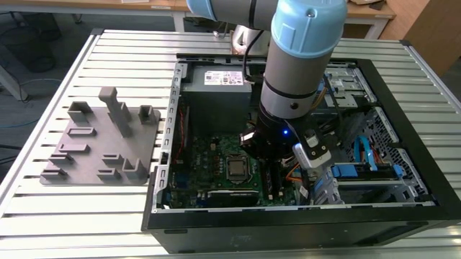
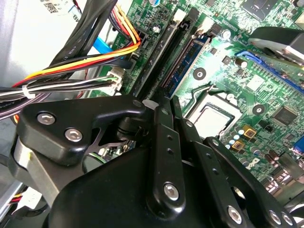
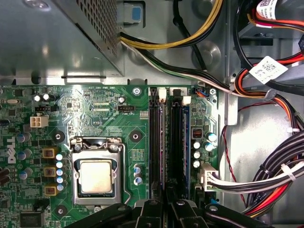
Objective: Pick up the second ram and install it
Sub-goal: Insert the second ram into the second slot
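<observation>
The second ram (image 2: 187,61) is a slim blue stick lying low in a long black slot of the green motherboard (image 3: 95,109); its blue edge (image 3: 186,137) runs beside the neighbouring slots. My gripper (image 2: 163,102) hangs inside the open computer case (image 1: 169,135), its black fingers (image 3: 152,209) drawn together just above the near end of the stick. Whether the fingers touch the stick cannot be made out. In the exterior view the gripper (image 1: 268,154) is down over the board, right of the processor socket (image 1: 236,167).
A grey moulded fixture (image 1: 101,145) lies on the slatted table at the exterior view's left. Bundles of coloured cables (image 2: 85,57) crowd one side of the slots. The power supply (image 1: 219,81) and drive cage (image 1: 374,172) hem in the board.
</observation>
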Available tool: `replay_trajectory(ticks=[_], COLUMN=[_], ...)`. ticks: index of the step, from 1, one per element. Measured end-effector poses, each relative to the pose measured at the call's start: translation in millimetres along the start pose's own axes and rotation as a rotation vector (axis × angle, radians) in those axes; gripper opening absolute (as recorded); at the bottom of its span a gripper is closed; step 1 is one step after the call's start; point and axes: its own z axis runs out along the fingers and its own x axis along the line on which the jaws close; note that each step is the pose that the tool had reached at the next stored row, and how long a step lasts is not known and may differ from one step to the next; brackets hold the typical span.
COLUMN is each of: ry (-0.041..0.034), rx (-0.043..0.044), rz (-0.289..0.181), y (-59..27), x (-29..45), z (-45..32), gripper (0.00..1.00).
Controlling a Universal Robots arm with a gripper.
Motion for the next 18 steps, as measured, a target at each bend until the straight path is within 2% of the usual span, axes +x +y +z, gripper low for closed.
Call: replay_trajectory(ticks=[9,18], ry=[0.0003,0.0043], rx=[-0.0002,-0.0002], rz=[0.003,0.003], y=[0.0,0.5], x=[-0.1,-1.4], z=[0.2,3.6], gripper=[0.14,0.14])
